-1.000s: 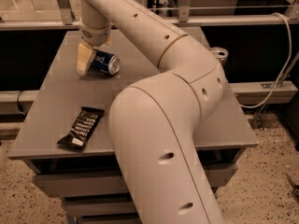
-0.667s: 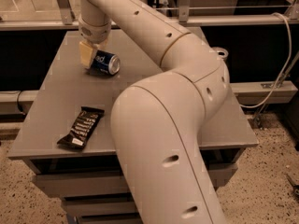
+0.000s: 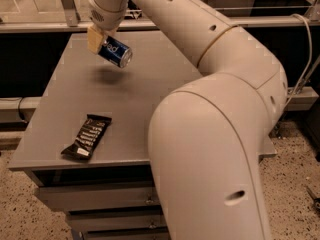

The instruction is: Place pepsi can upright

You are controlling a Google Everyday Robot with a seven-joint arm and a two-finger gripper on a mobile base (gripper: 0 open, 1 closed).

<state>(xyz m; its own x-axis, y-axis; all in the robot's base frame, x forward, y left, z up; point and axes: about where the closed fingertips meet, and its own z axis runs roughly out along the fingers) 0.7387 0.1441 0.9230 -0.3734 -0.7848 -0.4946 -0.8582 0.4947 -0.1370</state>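
Pepsi can point(image 3: 116, 53): in the air over the far left part of the table, not touching it; tilted, silver end facing down and to the right, blue body with white lettering showing.
Gripper point(image 3: 101, 44): at the can's upper left end, closed around the can body; one tan finger point(image 3: 94, 38) visible against the can's side, the other hidden behind it.
Shadow point(image 3: 107, 75): on the tabletop directly beneath the can.
Arm point(image 3: 210, 84): white, reaching in from the near right across the table to the gripper.
Table point(image 3: 140, 91): grey, flat top.
Snack bar point(image 3: 87, 137): dark wrapper, lying flat near the front left edge, well apart from the can.
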